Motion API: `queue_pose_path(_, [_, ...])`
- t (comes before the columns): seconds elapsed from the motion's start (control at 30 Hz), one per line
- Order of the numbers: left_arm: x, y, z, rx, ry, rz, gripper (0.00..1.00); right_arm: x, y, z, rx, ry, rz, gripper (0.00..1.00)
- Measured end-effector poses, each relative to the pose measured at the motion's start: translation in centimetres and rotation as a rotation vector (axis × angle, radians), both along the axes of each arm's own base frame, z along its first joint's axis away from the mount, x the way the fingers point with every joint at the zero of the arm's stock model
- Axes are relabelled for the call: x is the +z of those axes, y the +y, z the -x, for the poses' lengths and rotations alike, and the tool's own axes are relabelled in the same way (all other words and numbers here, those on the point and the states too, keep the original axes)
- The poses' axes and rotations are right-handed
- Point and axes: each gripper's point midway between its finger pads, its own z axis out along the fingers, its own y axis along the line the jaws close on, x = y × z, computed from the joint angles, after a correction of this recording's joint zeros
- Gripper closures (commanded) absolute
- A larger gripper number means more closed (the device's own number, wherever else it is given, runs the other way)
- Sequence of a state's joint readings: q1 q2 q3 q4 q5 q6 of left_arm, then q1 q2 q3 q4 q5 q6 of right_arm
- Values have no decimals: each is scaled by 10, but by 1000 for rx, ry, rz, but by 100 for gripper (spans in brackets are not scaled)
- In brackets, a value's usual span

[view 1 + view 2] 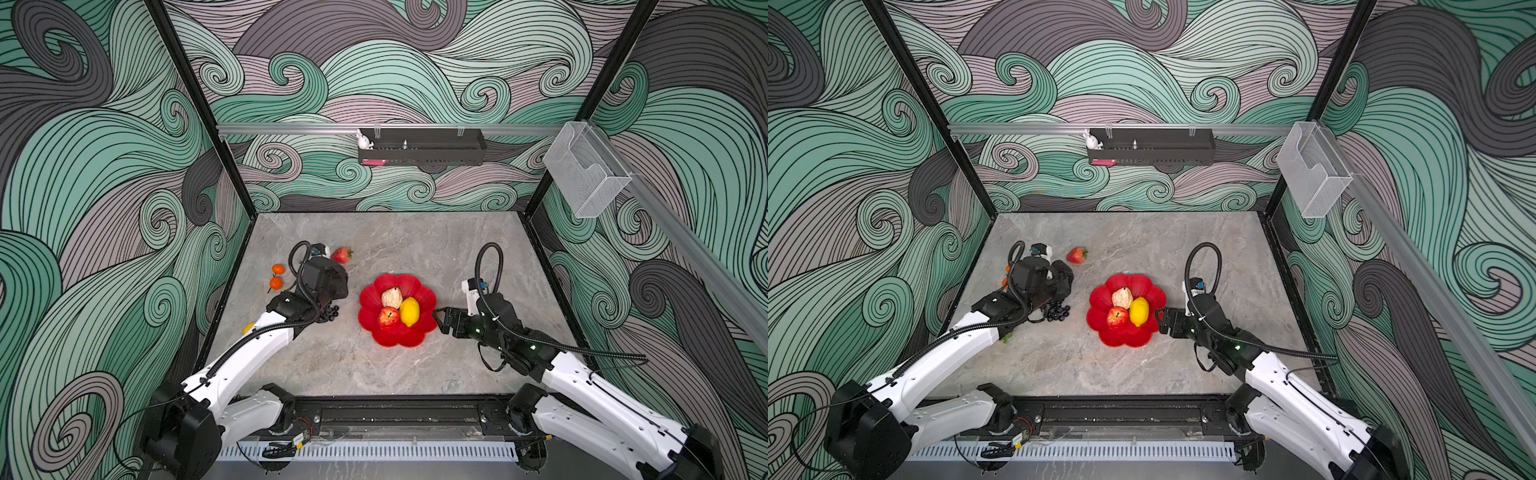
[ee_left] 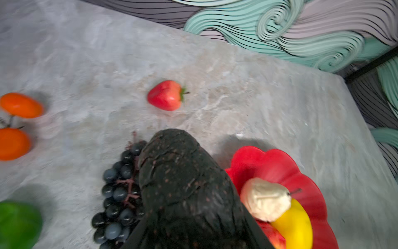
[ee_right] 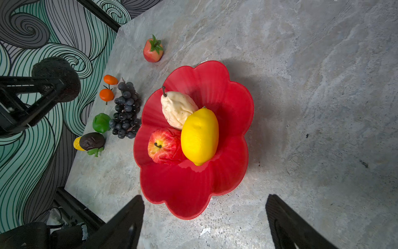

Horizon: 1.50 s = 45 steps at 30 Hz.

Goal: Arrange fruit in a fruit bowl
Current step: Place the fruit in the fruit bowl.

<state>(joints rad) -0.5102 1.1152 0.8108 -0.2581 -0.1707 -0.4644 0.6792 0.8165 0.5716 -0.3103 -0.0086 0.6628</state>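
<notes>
Pinching dark avocado-like piece [image 2: 183, 179] in left gripper [image 1: 334, 282], raised above table [image 1: 374, 365] near grape bunch [image 2: 120, 194]. Holding right gripper [image 1: 441, 319] spread wide, empty, just beside fruit bowl [image 1: 399, 338] rim (contact unclear). In bowl, mid-table: red apple [image 1: 388, 318], lemon [image 1: 410, 311], beige lumpy piece [image 1: 391, 298]. Loose left of bowl: strawberry [image 1: 341, 255], two small oranges [image 1: 276, 284], lime [image 3: 101, 122], second dark piece [image 3: 92, 141] against second lemon [image 3: 76, 143].

The left arm [image 1: 257, 345] stretches forward, left claw [image 1: 330, 286] pointing down, clamped on a dark avocado-like piece [image 2: 183, 183]; the right arm [image 1: 582, 374] sits low, right claw [image 1: 437, 319] slanting down and gaping wide.
</notes>
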Motion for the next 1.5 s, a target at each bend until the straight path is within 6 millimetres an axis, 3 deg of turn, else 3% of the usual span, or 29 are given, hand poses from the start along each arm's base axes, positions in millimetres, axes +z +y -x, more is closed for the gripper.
queue_pose_path(0.23, [0, -71, 24, -343, -82, -8, 55, 13, 3, 2, -16, 13, -65, 12])
queue_pose_path(0.6, [-16, -136, 76, -748, -226, -75, 56, 37, 23, 8, 5, 56, -263, 14])
queue_pose_path(0.73, [-19, -149, 90, -840, -284, -109, 55, 42, 30, 11, 21, 64, -302, 14])
queue_pose_path(1.13, [-23, -175, 107, -958, -359, -158, 55, 44, 58, 21, 91, 89, -346, 14])
queue_pose_path(1.5, [-26, -189, 118, -1008, -379, -157, 55, 33, 72, 23, 113, 116, -332, 19])
